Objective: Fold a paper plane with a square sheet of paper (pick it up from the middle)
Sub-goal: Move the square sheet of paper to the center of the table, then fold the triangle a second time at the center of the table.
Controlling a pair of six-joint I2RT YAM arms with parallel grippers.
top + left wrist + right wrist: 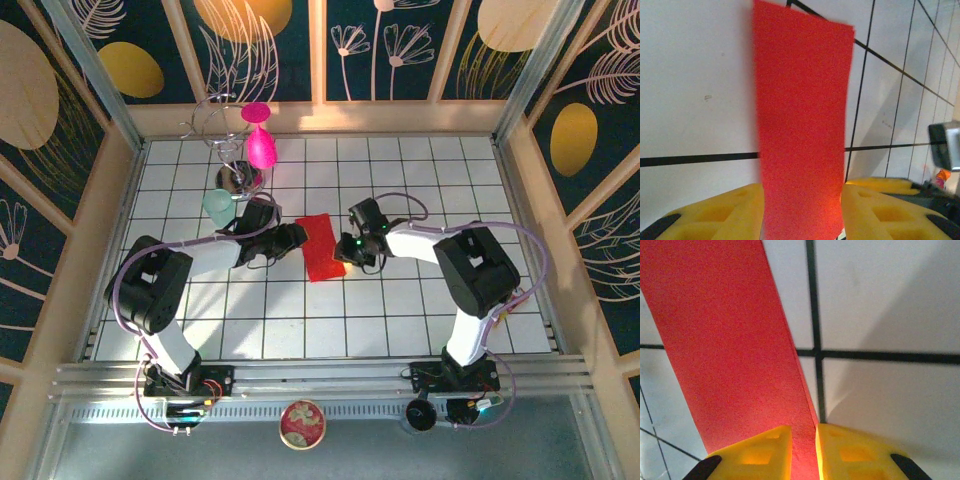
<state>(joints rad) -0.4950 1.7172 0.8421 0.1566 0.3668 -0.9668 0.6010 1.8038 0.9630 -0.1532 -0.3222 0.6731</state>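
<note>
I judge we're early: the red paper (320,248) looks folded only 1 time into a strip, running out ahead between my left gripper's (801,215) spread fingers, its edge lying by my right gripper (803,452), nose and wing folds remaining.

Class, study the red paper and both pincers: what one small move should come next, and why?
Probably close the left pincer on the red sheet of paper. The sheet lies folded to a narrow rectangle. The right pincer looks slightly open at one edge, while the left's jaws stand apart with the paper between them. A two-sided hold would steady the next fold.
</note>
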